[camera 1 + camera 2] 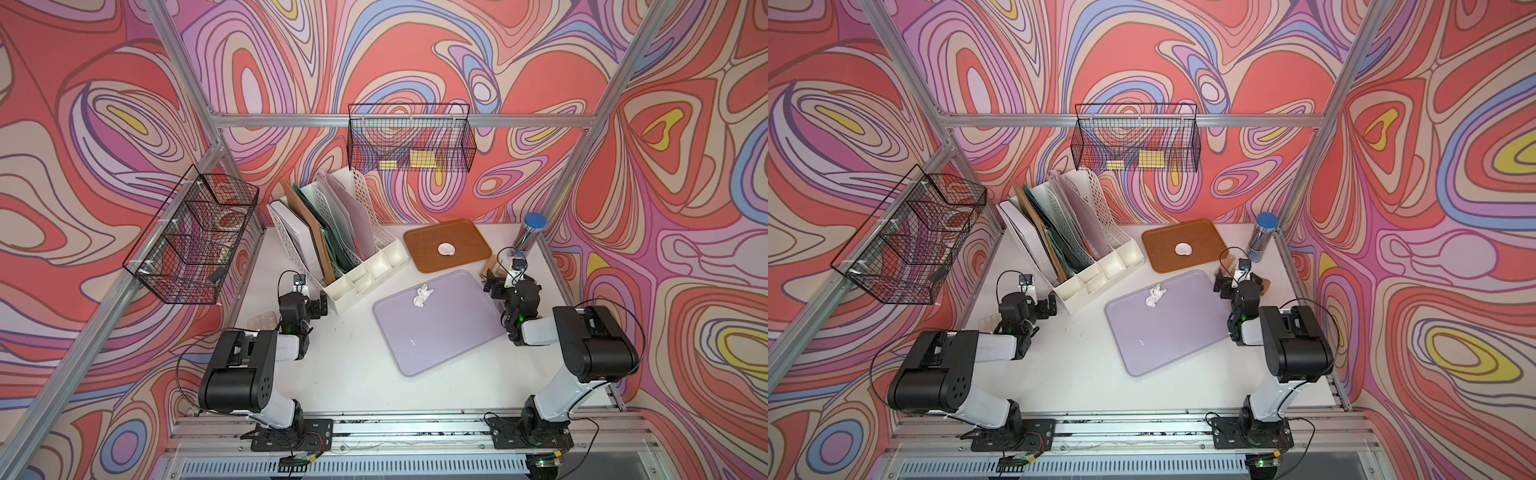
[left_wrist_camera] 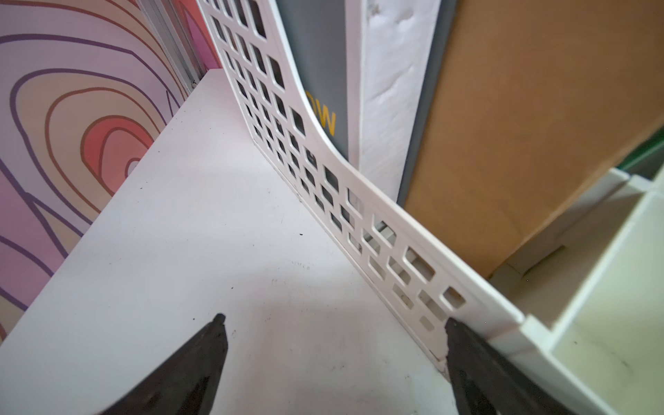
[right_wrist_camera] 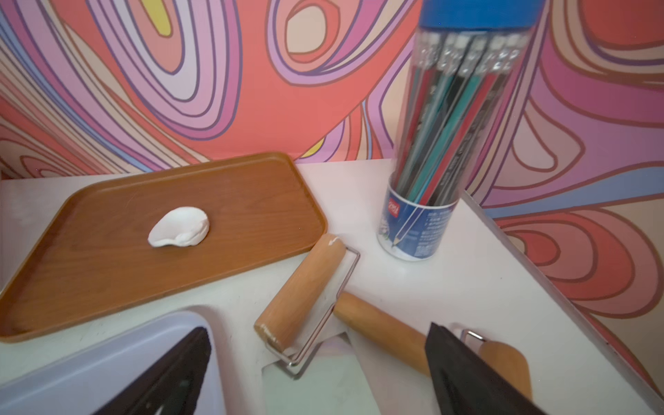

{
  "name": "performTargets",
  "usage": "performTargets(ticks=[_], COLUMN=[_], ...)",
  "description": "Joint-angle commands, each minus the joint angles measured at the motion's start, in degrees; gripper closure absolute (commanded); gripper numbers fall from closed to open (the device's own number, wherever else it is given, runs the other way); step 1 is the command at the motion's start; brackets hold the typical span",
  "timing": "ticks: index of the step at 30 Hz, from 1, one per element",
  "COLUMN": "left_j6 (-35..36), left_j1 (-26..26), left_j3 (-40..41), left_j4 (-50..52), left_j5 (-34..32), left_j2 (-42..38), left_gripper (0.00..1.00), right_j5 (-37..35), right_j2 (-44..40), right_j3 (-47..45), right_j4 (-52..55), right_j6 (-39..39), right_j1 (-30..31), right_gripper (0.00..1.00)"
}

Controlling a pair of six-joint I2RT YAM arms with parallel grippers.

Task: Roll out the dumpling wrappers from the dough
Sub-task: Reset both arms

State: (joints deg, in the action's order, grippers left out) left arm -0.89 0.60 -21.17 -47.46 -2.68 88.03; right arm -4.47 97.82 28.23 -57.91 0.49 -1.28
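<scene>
Dumpling wrapper (image 1: 446, 248) lies on the brown tray (image 1: 467, 239) in a top view. Left wrist: my left gripper (image 2: 334, 319) gapes beside the organizer (image 2: 359, 215). Right wrist: my right gripper (image 3: 319, 327) is spread by the roller (image 3: 301, 291) (handle nearest); a skewed grab, I fear, could roll it away.

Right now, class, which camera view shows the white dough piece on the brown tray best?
The right wrist view: the white dough piece is close and large on the brown tray. Both top views show it as a small white spot. The left wrist view misses it.
</scene>
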Motion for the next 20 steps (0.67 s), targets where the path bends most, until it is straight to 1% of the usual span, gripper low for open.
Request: performTargets(ticks=[1,4,6,8,20], left_j6=[-0.3,-0.3,-0.3,-0.4,-0.3], left_j1=[-0.2,-0.2,-0.2,-0.2,-0.2], left_j3=[-0.6,-1.0,-0.6,-0.9,-0.7], left_j4=[-2.5,-1.0,-2.8,-1.5,-2.2], left_j5=[3.7,3.6,3.7,3.7,3.6], left_j2=[0.0,-0.4,0.1,-0.2,0.0], left_gripper=[0.00,0.00,0.00,0.00,0.00], right_j5=[2.8,2.9,2.9,5.1,5.2], right_j2=[-0.5,-0.7,-0.8,-0.6,-0.4], right_j3=[-0.7,-1.2,-1.3,-1.0,-0.9], right_j4=[4.5,3.7,3.7,4.0,4.3], right_j6=[1.5,1.5,1.4,0.7,0.7], right_j1=[0.3,0.3,0.3,0.3,0.3], right_gripper=[0.02,0.01,0.02,0.02,0.02])
